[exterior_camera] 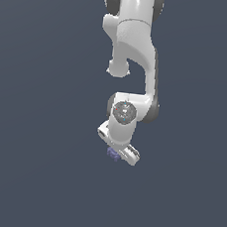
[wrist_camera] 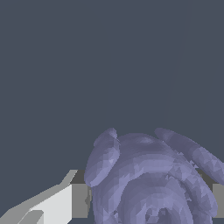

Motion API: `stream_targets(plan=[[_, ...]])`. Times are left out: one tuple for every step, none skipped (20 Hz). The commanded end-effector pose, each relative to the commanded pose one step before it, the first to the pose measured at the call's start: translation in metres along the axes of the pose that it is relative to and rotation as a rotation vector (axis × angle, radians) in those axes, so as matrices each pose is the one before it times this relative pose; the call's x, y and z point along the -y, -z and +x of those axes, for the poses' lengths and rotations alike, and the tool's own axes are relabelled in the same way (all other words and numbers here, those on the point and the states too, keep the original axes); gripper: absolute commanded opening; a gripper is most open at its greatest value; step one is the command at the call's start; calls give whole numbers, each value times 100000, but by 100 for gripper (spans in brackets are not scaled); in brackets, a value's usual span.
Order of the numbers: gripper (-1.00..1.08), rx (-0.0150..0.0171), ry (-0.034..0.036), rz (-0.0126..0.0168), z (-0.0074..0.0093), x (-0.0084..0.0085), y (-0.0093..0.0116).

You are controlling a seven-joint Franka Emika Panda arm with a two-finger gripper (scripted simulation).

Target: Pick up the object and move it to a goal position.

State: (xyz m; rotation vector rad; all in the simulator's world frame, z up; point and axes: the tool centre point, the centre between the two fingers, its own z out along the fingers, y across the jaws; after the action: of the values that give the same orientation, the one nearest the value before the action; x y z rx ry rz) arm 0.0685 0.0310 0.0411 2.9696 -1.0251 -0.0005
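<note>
The object (exterior_camera: 113,154) is a small dull purple-blue lumpy thing with short knobs. In the exterior view it sits just under the white gripper (exterior_camera: 115,152), at the low end of the arm, near the picture's middle. In the wrist view the object (wrist_camera: 148,179) fills the space between the two fingers (wrist_camera: 65,203), whose grey pads press against both of its sides. The gripper is shut on the object. The fingers themselves are mostly hidden behind the hand in the exterior view.
The white arm (exterior_camera: 135,53) comes down from the top of the exterior view. Around it there is only a flat dark blue-grey ground (exterior_camera: 34,166). No goal marker shows in either view.
</note>
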Motion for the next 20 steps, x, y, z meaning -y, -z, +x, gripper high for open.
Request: stream_targets(plan=[[-100, -22, -10, 14, 21, 6, 0], [-100, 0, 0, 0, 0, 0, 0], [-100, 0, 0, 0, 0, 0, 0], [-100, 0, 0, 0, 0, 0, 0], [-100, 0, 0, 0, 0, 0, 0], [-100, 0, 0, 0, 0, 0, 0], [-100, 0, 0, 0, 0, 0, 0], [-100, 0, 0, 0, -7, -6, 3], [-100, 0, 0, 0, -5, -5, 22], [-100, 0, 0, 0, -15, -15, 66], [-100, 0, 0, 0, -25, -25, 110], [-100, 0, 0, 0, -35, -36, 155], [-100, 0, 0, 0, -46, -46, 200], [-100, 0, 0, 0, -56, -56, 246], [-100, 0, 0, 0, -67, -67, 292], [-100, 0, 0, 0, -77, -77, 338], [-100, 0, 0, 0, -88, -88, 385], [-100, 0, 0, 0, -99, -99, 433], [-100, 0, 0, 0, -110, -110, 482], [-100, 61, 3, 31, -118, -122, 514]])
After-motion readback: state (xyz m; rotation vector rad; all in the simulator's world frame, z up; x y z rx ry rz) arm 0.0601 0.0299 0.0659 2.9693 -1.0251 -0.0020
